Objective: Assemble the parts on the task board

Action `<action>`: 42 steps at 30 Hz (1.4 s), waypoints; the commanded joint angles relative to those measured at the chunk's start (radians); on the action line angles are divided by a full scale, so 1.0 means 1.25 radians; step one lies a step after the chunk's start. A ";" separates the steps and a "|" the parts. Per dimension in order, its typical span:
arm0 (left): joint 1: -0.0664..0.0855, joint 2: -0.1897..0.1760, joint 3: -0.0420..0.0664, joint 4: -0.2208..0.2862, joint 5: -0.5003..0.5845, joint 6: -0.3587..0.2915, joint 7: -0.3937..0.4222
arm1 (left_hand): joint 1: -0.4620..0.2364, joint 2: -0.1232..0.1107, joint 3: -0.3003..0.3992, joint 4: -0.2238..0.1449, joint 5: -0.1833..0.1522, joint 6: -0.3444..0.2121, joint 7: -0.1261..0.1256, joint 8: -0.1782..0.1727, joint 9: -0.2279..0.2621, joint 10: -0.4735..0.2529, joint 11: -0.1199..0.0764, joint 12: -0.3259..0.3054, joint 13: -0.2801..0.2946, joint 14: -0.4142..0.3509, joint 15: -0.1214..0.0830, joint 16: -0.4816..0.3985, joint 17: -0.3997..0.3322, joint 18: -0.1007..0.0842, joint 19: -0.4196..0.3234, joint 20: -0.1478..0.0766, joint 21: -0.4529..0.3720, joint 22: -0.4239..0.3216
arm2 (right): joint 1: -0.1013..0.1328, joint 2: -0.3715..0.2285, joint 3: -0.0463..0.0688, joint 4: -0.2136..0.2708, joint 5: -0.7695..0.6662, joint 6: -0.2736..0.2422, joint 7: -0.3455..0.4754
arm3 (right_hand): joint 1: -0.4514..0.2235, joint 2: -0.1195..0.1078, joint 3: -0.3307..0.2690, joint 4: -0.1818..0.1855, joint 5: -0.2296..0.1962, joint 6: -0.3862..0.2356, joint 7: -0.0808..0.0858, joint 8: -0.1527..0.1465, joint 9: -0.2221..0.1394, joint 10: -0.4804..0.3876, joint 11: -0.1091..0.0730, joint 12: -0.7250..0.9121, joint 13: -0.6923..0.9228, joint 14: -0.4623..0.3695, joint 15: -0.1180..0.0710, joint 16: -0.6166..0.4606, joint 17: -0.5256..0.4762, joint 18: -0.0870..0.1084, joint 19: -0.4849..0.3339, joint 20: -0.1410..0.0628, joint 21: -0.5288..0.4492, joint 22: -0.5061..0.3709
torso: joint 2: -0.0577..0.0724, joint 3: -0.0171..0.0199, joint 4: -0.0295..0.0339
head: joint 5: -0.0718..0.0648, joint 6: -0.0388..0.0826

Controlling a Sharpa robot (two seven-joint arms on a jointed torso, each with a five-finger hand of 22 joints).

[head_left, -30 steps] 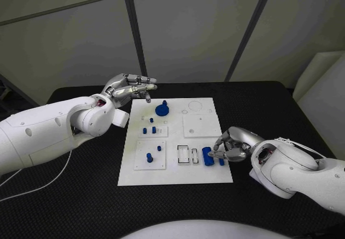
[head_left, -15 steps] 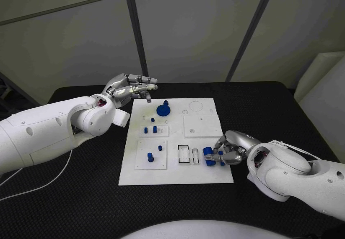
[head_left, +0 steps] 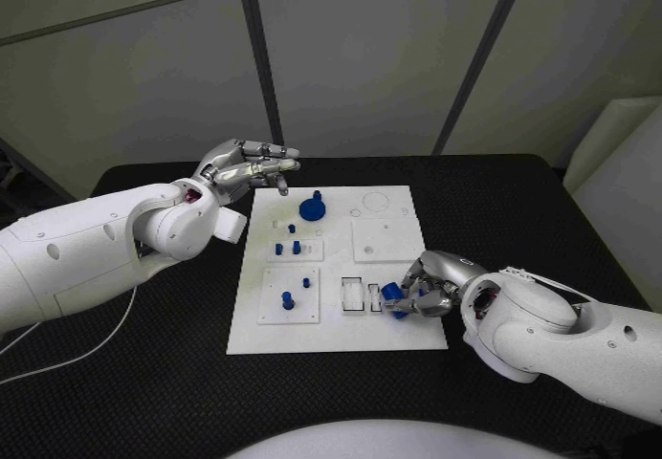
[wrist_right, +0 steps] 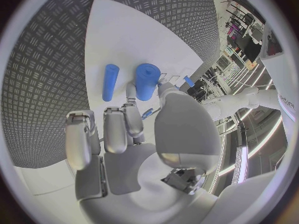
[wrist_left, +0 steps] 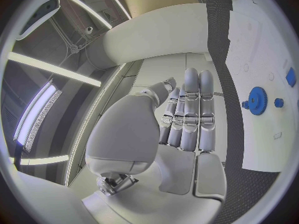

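The white task board (head_left: 338,335) lies mid-table. My right hand (head_left: 430,290) is low over its near right corner and pinches a thick blue cylinder (head_left: 392,293) between thumb and a finger, close beside two empty rectangular slots (head_left: 363,296). The right wrist view shows that cylinder (wrist_right: 147,81) in the fingertips, with a thinner blue rod (wrist_right: 110,82) lying on the board (wrist_right: 112,35) next to it. My left hand (head_left: 249,167) hovers off the board's far left corner, fingers nearly straight, holding nothing. A blue gear (head_left: 313,207) stands near it, also seen as the gear (wrist_left: 256,100) in the left wrist view.
Several small blue pegs stand in the left-hand blocks, such as one peg (head_left: 287,301) and a pair (head_left: 287,249). A raised white square (head_left: 386,241) and a round recess (head_left: 372,203) take up the board's right half. Black table (head_left: 524,210) surrounds the board.
My right hand has slid left over the board's near right corner, bringing the blue cylinder up to the slots. My left hand has stayed still.
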 commanded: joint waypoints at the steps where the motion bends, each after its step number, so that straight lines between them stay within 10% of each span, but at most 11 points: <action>1: 0.001 -0.001 0.001 0.002 0.005 0.008 0.008 | -0.003 0.004 -0.006 0.000 -0.002 -0.001 0.001 -0.003 -0.001 -0.005 -0.001 0.004 0.000 0.003 0.004 -0.003 -0.001 -0.010 -0.004 0.001 -0.005 -0.001 | -0.006 0.001 -0.005 -0.003 -0.003 -0.012 -0.017 | 0.003 0.015 0.001 0.000 0.033 0.007 -0.004 0.006 0.018 0.002 -0.005 -0.002 0.004 0.035 -0.002 0.004 0.002 -0.006 0.084 0.000 0.002 0.211 | -0.001 0.0001 -0.0009 | 0.004 0.000; 19: 0.000 0.002 0.001 0.000 0.005 0.010 0.005 | -0.003 0.005 -0.006 0.000 -0.001 -0.001 0.001 -0.003 -0.002 -0.005 -0.001 0.004 0.000 0.003 0.004 -0.004 -0.001 -0.009 -0.004 0.001 -0.006 -0.002 | -0.005 -0.029 0.000 0.073 0.062 -0.227 0.051 | 0.017 0.029 0.018 0.001 0.188 0.027 -0.016 0.011 0.092 0.012 -0.016 -0.002 0.015 0.036 -0.011 0.005 0.005 -0.006 0.084 -0.009 0.002 0.211 | -0.001 -0.0007 0.0006 | 0.004 0.005; 42: 0.000 0.003 0.001 0.004 0.005 0.011 0.003 | -0.003 0.005 -0.006 0.000 -0.001 -0.001 0.001 -0.003 -0.002 -0.005 -0.001 0.004 0.000 0.003 0.004 -0.004 -0.001 -0.009 -0.004 0.001 -0.006 -0.002 | -0.004 0.087 0.004 -0.007 0.102 -0.090 0.010 | -0.027 0.032 0.012 0.002 0.178 0.038 -0.020 0.007 0.117 0.010 -0.018 -0.012 0.010 0.033 -0.013 -0.002 -0.005 -0.006 0.084 -0.011 0.002 0.211 | 0.000 -0.0005 0.0001 | 0.012 0.005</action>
